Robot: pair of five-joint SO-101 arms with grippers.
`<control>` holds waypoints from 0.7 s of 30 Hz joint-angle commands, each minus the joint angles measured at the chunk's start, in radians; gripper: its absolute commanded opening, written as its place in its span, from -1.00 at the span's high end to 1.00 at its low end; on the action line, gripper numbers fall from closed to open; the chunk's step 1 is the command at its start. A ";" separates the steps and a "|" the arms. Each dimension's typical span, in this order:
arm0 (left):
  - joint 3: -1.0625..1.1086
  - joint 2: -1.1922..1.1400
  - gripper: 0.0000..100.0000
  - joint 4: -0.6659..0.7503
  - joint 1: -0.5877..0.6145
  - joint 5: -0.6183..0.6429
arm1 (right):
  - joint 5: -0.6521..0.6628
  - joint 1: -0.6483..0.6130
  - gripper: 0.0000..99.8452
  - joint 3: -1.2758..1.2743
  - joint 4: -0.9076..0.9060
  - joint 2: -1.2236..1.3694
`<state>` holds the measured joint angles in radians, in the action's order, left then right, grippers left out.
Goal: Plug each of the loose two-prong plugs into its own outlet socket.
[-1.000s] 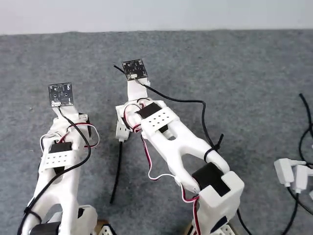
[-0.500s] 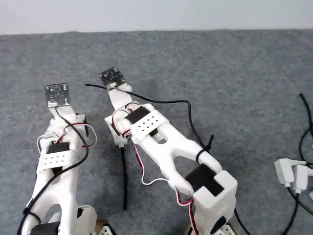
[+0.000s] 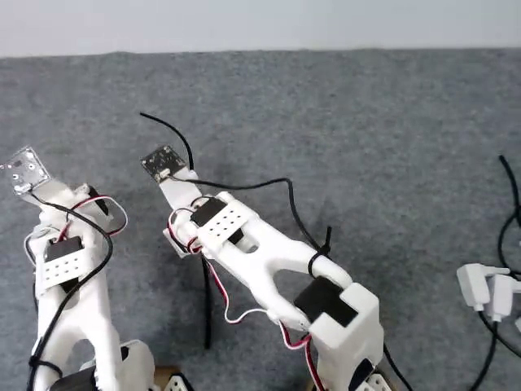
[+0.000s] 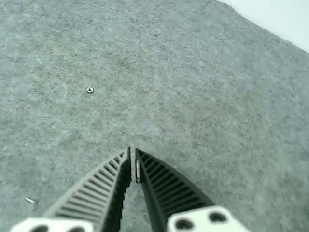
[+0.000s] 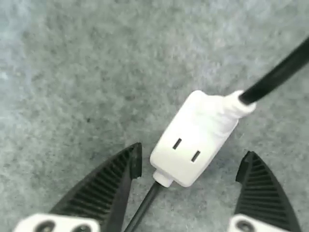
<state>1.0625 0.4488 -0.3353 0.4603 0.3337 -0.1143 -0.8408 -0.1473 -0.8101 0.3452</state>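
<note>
Right wrist view: right gripper point(image 5: 192, 155) is hanging with jaws spread wide either side of the white socket point(image 5: 193, 140), not touching it, probably lining up to grasp its body. Socket is lying on the grey mat point(image 5: 72, 72), slots facing up, black cord point(image 5: 275, 77) trailing off. Left gripper point(image 4: 131, 153) is sitting closed and empty over bare mat, seemingly idling. Plugs point(image 3: 482, 291) are lying close together, off to the right.

Left hand point(image 4: 133, 153) and right hand point(image 5: 193, 152) farther leftward
</note>
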 commanded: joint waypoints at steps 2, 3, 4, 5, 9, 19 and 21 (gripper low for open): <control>-0.053 0.021 0.97 0.020 0.009 0.017 | 0.006 0.015 0.43 0.089 0.013 0.039; -0.053 0.021 0.97 0.020 0.009 0.017 | 0.006 0.019 0.50 0.118 -0.007 0.056; -0.053 0.023 0.97 0.020 0.011 0.018 | 0.006 0.022 0.58 0.147 -0.028 0.076; -0.053 0.026 0.97 0.018 0.011 0.018 | 0.012 0.025 0.66 0.181 -0.050 0.099; -0.053 0.029 0.97 0.017 0.011 0.020 | 0.014 0.033 0.98 0.322 -0.174 0.185; -0.053 0.023 0.97 0.017 -0.003 0.020 | 0.057 0.150 0.98 0.443 -0.487 0.077; -0.047 0.021 0.97 0.017 -0.021 0.014 | 0.107 0.179 0.98 0.445 -0.599 0.013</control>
<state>1.0625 0.4488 -0.3353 0.4618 0.3399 -0.0667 -0.7104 0.2317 -1.2689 0.5002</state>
